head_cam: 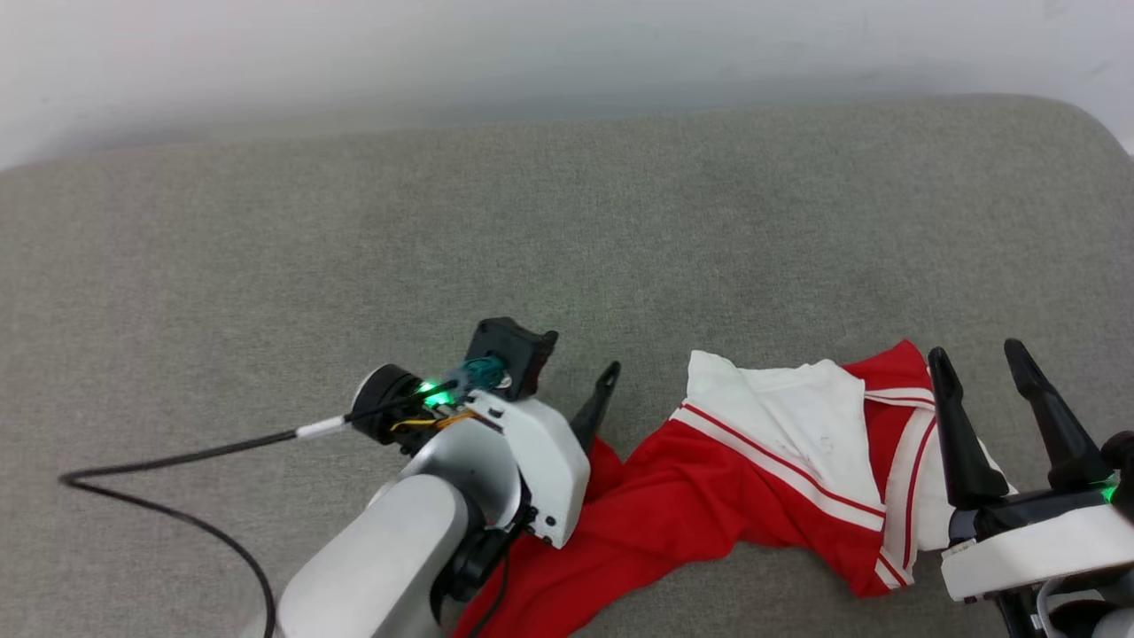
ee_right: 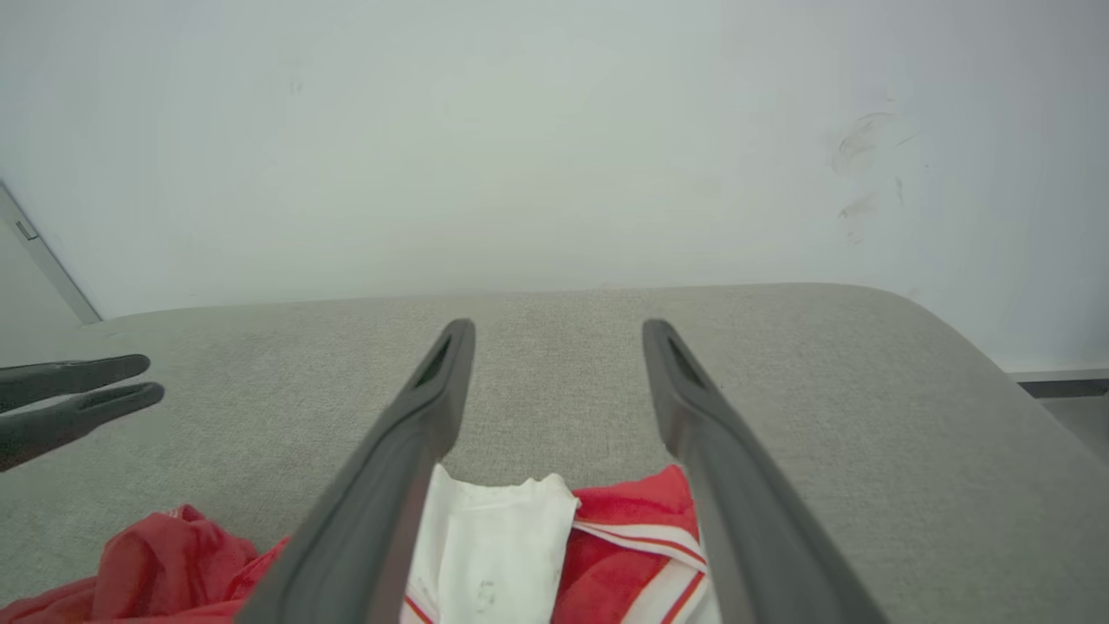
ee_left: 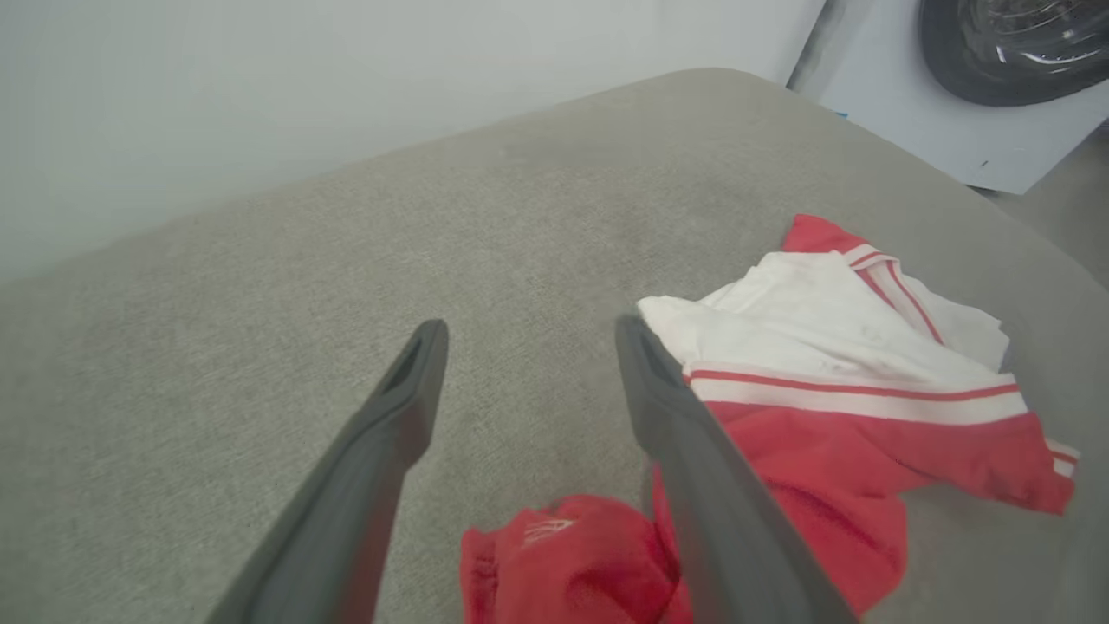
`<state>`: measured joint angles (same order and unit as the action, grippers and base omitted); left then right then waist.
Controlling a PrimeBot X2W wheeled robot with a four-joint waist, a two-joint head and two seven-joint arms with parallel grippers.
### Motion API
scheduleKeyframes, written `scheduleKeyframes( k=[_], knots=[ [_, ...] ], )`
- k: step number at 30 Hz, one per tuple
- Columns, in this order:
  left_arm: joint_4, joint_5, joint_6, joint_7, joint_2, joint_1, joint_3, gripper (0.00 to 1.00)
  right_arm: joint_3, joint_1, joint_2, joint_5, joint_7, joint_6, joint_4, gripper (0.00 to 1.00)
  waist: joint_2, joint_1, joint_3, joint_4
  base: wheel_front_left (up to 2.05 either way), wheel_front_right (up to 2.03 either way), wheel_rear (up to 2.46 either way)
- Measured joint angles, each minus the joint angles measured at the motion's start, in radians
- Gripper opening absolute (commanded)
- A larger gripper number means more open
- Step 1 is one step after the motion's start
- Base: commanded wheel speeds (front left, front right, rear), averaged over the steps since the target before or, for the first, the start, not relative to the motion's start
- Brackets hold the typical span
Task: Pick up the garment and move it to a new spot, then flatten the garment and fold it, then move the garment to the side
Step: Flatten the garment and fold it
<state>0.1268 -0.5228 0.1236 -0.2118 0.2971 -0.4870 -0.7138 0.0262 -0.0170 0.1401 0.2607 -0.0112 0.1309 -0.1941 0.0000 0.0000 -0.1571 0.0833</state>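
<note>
- Lying in a crumpled heap, the garment [head_cam: 753, 478] sits on the near part of the grey cushion [head_cam: 567, 221], more toward the robot's right side. A white sleeve is flopped over the red cloth, so it is not flat yet.
- The left gripper [ee_left: 530, 334] has its two fingers spread wide with nothing between them. It hangs over the red end of the heap, I think so it can grab that end.
- The right gripper [head_cam: 976, 356] is spread wide too and holds nothing. It hangs over the white sleeve end, likely to grab there.
- One gripper at each end makes sense: lifting both ends together should carry the shirt without bunching it more.
</note>
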Motion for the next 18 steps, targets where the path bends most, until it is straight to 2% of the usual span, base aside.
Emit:
scheduleKeyframes(
  k=[6,12,13,14,16,18],
  knots=[
    [0.128,-0.014,-0.107,-0.159,-0.045,-0.107,-0.092,1.00,-0.014,0.026,-0.008,-0.001,-0.014,0.000,-0.013,1.00,0.0000,0.0000,-0.058,0.027,0.00,0.00,0.00],
    [0.245,-0.031,-0.181,-0.288,-0.076,-0.169,-0.162,1.00,-0.030,0.049,-0.012,0.000,-0.026,0.000,-0.002,1.00,0.0000,0.0000,-0.092,0.059,0.00,0.00,0.00],
    [0.261,-0.040,-0.191,-0.306,-0.082,-0.177,-0.170,0.97,-0.032,0.053,-0.015,0.002,-0.031,0.000,0.001,1.00,0.0001,0.0000,-0.096,0.064,0.00,0.00,0.00],
    [0.271,-0.044,-0.197,-0.316,-0.087,-0.183,-0.179,0.57,-0.031,0.055,-0.017,0.002,-0.032,0.000,0.005,1.00,0.0000,0.0000,-0.099,0.069,0.00,0.00,0.00],
    [0.294,-0.044,-0.205,-0.326,-0.091,-0.200,-0.188,0.00,-0.031,0.056,-0.019,0.003,-0.035,0.000,0.014,1.00,0.0000,0.0000,-0.104,0.078,0.00,0.00,0.00],
    [0.312,-0.045,-0.212,-0.322,-0.093,-0.215,-0.189,0.00,-0.031,0.056,-0.022,0.004,-0.041,0.000,0.022,1.00,0.0000,0.0000,-0.105,0.086,0.00,0.00,0.00]
  ],
)
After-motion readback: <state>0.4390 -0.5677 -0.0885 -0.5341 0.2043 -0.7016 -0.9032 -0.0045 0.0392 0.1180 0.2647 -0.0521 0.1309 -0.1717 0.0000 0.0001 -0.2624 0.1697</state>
